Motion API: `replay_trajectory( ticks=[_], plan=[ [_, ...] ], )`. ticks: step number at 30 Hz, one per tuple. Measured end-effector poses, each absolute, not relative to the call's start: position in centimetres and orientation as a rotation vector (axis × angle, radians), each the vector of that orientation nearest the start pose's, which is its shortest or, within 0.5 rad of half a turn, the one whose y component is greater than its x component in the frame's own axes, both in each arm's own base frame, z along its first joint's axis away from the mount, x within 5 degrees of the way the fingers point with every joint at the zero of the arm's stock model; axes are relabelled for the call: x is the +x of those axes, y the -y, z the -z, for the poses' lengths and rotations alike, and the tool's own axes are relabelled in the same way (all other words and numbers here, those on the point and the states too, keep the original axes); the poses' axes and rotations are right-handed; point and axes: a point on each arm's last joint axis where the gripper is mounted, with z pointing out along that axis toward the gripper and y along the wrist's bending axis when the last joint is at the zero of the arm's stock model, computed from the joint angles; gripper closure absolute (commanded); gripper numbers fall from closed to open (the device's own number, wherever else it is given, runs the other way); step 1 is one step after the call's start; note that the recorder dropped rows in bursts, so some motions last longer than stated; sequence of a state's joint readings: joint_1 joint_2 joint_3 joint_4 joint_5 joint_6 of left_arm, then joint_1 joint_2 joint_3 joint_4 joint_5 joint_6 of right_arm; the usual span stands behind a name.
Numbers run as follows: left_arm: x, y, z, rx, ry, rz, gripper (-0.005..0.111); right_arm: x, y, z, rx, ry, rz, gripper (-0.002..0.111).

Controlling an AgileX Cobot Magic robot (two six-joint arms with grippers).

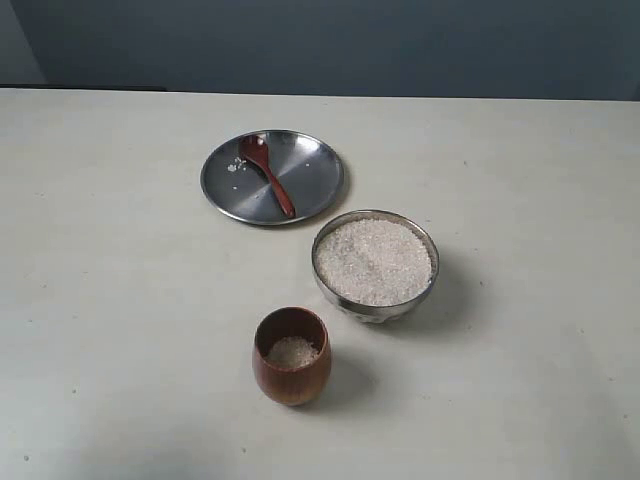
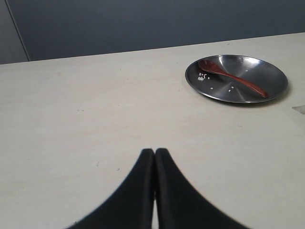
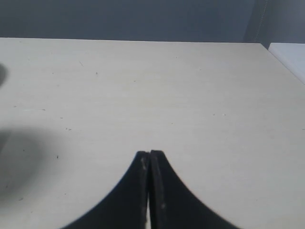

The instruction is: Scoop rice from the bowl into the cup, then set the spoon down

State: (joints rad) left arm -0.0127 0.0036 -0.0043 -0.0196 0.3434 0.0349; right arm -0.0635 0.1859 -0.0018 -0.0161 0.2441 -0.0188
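Pale cream table, dark blue-grey wall, soft light

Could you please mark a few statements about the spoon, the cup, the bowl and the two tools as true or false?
1. The spoon lies on the steel plate. True.
2. The cup is empty. False: it holds a little rice at the bottom.
3. The bowl is nearly full of rice. True.
4. The left tool grips the spoon. False: it is shut on nothing, over bare table, apart from the plate.
5. The right tool is open. False: its jaws are shut together, holding nothing.
6. Loose grains lie on the plate by the spoon's head. True.
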Motion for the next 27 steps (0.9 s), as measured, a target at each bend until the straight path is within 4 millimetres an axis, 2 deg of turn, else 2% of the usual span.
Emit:
replay_trajectory(
  ticks=[23, 27],
  plan=[
    [5.36, 0.13, -18.35, 0.031, -1.826, 0.003, 0.106, 6.69, 0.46, -18.02, 0.03, -1.912, 0.07, 0.108],
    [5.36, 0.13, -18.35, 0.031, -1.826, 0.003, 0.106, 6.44, 0.45, -18.3, 0.03, -1.871, 0.071, 0.108]
  ],
)
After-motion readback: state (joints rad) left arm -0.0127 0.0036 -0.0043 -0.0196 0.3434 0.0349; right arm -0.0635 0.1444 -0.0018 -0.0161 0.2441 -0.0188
